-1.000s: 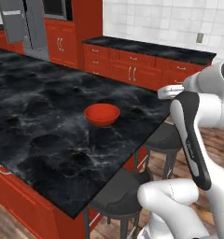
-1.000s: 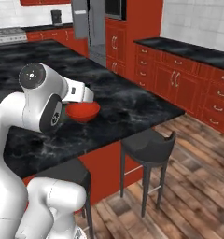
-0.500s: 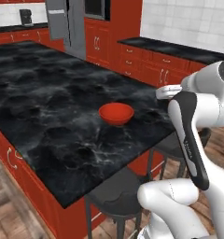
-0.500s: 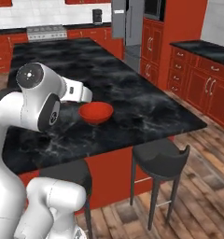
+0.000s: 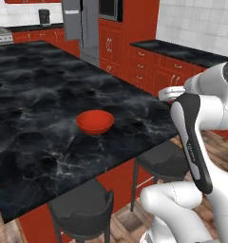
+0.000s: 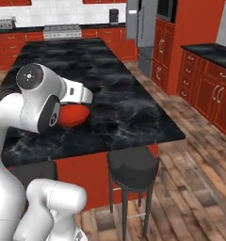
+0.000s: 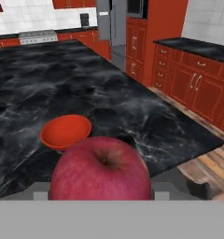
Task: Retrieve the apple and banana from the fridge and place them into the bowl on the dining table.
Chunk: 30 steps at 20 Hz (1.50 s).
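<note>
- The gripper (image 7: 101, 193) holds the apple (image 7: 101, 169), its jaws clamped on the fruit's sides.
- The empty bowl (image 5: 95, 121) sits on the dining table (image 5: 35, 95); the fridge (image 5: 81, 26) stands beyond.
- The carrying step appears underway; next, the apple needs positioning above the bowl and releasing.
</note>
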### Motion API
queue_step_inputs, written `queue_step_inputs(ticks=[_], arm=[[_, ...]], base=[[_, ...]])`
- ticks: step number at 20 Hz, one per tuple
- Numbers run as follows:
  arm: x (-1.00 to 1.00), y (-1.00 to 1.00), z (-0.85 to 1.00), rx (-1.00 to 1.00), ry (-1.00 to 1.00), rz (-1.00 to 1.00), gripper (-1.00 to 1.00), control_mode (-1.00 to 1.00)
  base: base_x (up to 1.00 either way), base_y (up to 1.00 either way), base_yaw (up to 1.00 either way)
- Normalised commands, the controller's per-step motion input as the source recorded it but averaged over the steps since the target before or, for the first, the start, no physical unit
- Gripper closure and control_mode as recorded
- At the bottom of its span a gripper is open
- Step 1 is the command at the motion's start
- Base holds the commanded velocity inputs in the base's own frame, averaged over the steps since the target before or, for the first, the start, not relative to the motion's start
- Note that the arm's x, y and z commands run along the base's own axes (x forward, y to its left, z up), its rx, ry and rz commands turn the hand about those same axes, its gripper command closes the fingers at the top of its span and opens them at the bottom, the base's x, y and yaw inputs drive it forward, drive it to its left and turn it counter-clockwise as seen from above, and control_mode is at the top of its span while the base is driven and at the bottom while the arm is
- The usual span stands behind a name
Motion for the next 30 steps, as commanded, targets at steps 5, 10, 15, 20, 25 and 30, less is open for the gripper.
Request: queue_step_inputs(ticks=[5, 10, 15, 20, 25, 30], arm=[[0.00, 0.00, 0.00, 0.00, 0.00, 0.00, 1.00, 1.00], [0.00, 0.00, 0.00, 0.00, 0.00, 0.00, 1.00, 1.00], [0.00, 0.00, 0.00, 0.00, 0.00, 0.00, 1.00, 1.00], [0.00, 0.00, 0.00, 0.00, 0.00, 0.00, 1.00, 1.00], [0.10, 0.03, -0.08, 0.00, 0.07, 0.07, 1.00, -1.00], [0.46, 0.19, -0.53, 0.00, 0.41, 0.33, 1.00, -1.00]], base=[[0.99, -0.33, 0.39], [1.00, 0.02, 0.34], [1.00, 0.15, 0.16], [0.91, 0.21, 0.18], [0.55, 0.13, 0.22], [0.00, 0.00, 0.00]])
